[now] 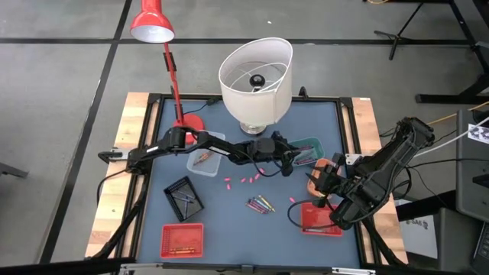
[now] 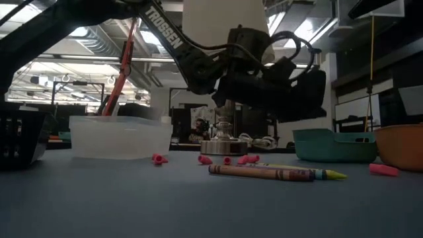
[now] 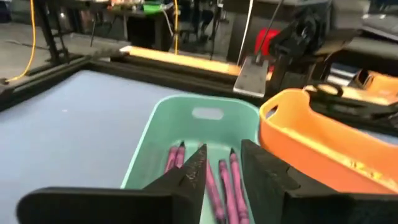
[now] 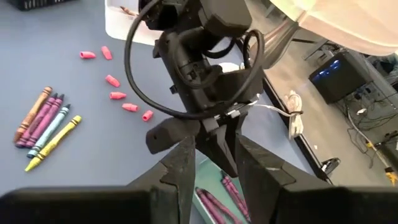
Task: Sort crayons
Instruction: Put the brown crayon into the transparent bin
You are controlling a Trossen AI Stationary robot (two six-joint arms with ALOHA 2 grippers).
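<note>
Blue tabletop: left end effector (image 3: 221,171), fingers parted, over teal tray's (image 3: 146,146) lengthwise-lying purple crayons (image 3: 217,180).

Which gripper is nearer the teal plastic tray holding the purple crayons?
Left. The left gripper hangs right over the teal plastic tray, fingers apart above the purple crayons. The right gripper sits farther toward the table's front, beside the orange bin.

Left arm stretched across the table, its gripper (image 3: 224,171) parted and empty — right arm bent nearby.
</note>
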